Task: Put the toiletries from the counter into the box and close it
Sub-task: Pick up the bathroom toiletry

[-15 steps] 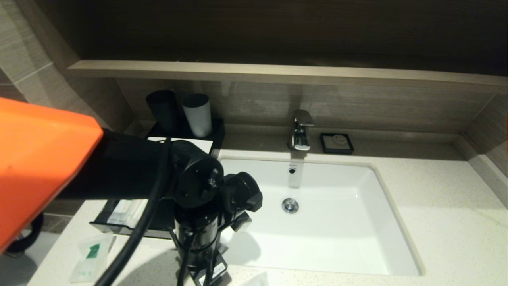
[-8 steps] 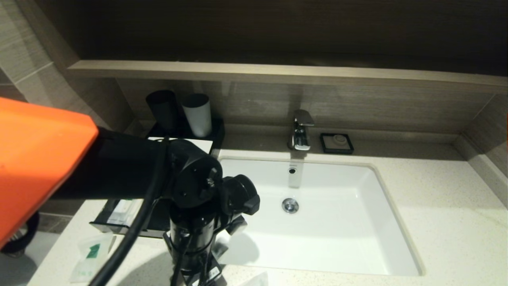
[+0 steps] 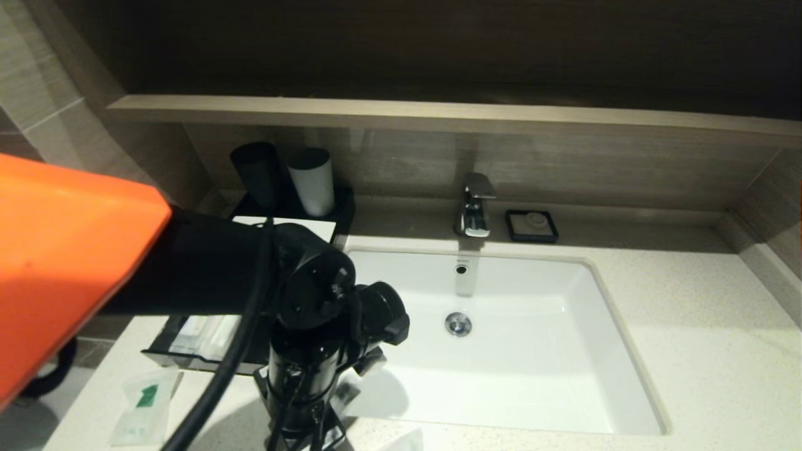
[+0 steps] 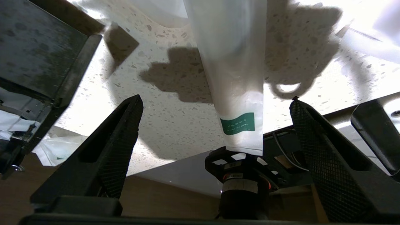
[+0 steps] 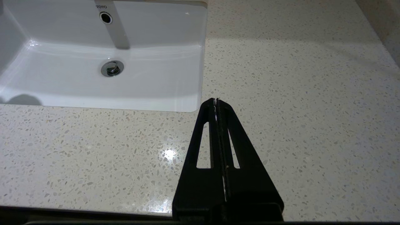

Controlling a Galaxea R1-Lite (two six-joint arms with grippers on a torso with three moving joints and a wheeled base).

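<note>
Your left gripper hangs jaws spread over a sachet on the worktop beside the box. Right gripper: jaws pressed together.

White counter finely speckled grey, white sachet with green label, black box, white basin, black cup, white cup
</note>
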